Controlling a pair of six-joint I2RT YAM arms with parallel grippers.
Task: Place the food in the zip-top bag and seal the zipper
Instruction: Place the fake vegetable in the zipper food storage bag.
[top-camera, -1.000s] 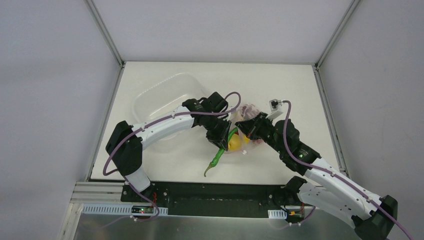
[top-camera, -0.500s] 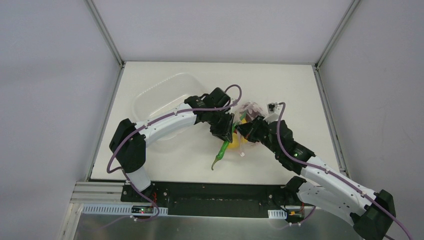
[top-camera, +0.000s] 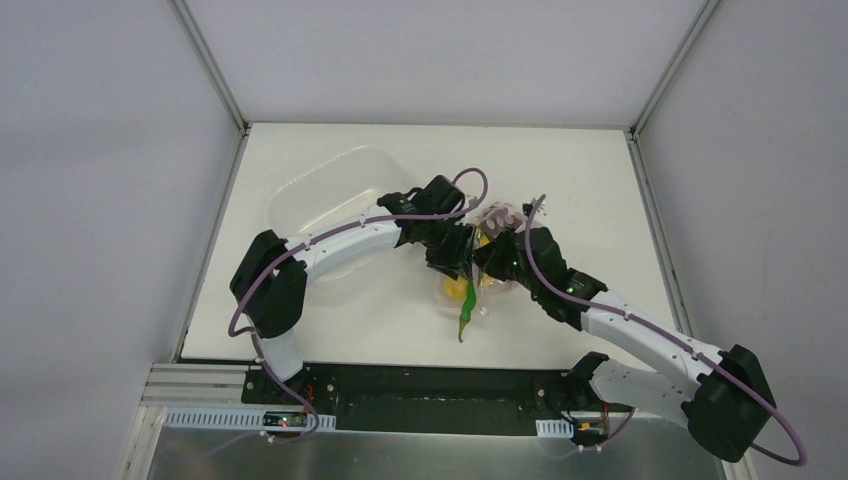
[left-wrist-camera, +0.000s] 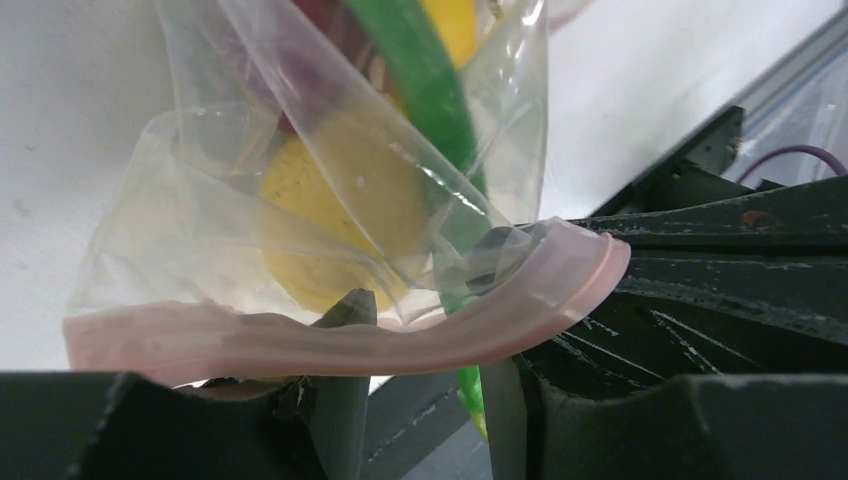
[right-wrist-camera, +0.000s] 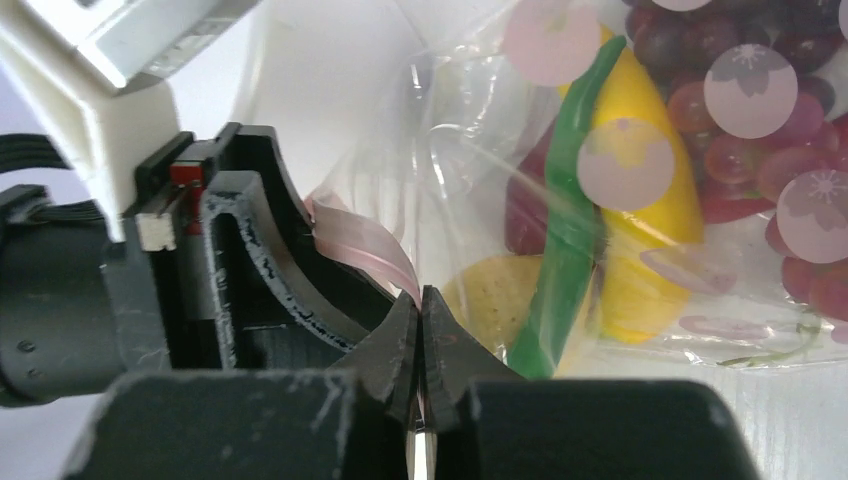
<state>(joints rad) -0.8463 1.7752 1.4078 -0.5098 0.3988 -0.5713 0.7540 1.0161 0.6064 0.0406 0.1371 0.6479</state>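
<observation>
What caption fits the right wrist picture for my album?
Right hand pinches the bag by its pink zipper; green chili, banana and grapes show through.

Robot lab test cell: white table (top-camera: 330, 335) boxed in by plain grey panels (top-camera: 100, 200) on aluminium posts (top-camera: 212, 68), with cabled left arm (top-camera: 335, 242) and right arm (top-camera: 645, 338) bolted at the near edge beside a slotted wiring duct (top-camera: 230, 418).
</observation>
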